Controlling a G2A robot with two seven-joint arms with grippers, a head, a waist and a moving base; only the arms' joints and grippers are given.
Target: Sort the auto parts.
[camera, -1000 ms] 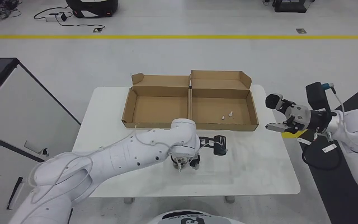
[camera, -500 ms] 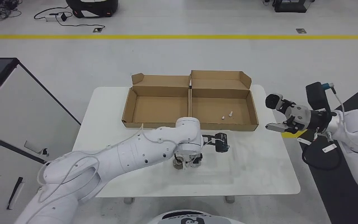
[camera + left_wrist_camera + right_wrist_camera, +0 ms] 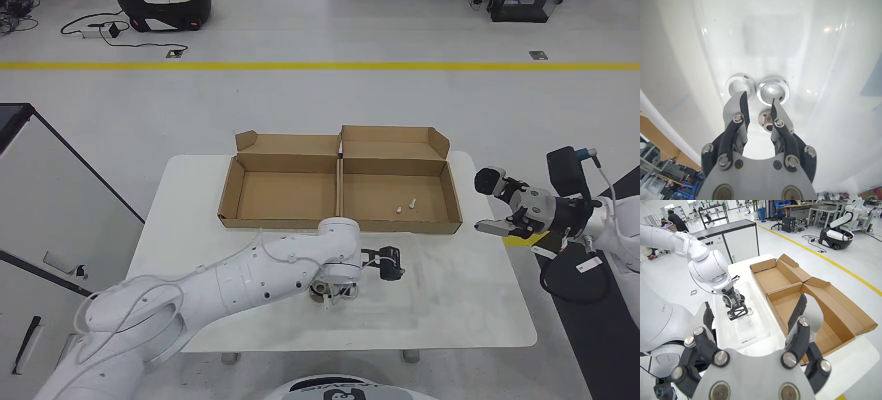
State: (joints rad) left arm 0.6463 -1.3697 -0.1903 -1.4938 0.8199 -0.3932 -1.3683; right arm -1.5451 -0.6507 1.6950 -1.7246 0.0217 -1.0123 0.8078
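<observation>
left gripper open over metal parts in the tray

the left gripper [image 3: 758,98] hung low over a clear tray [image 3: 753,330] on the table [image 3: 480,300], its jaws apart and gripping nothing. three metal parts lay on the tray floor beneath it. a ring [image 3: 742,78] and a wider ring [image 3: 772,78] sat flat, just beside each other, their open bores facing up. a small flanged bush [image 3: 764,118] lay near the wider ring, partly hidden behind one finger. in the left wrist view one fingertip overlapped the ring's rim and the other overlapped the wider ring's rim. whether either finger touched metal could not be told. the gap between the fingers sat over the spot where the three parts met.

two cardboard boxes stood side by side, walls touching, along the far edge of the table, beyond the tray, flaps open. the right box [image 3: 400,165] held two small white parts [image 3: 398,211] near its front wall, close together. the left box [image 3: 285,162] stood next to it on the left arm's side.

the right gripper [image 3: 754,303] hung off the table's right edge, well apart from the tray and the boxes. its jaws were spread wide and it carried nothing. it faced back across the table toward the left arm.
</observation>
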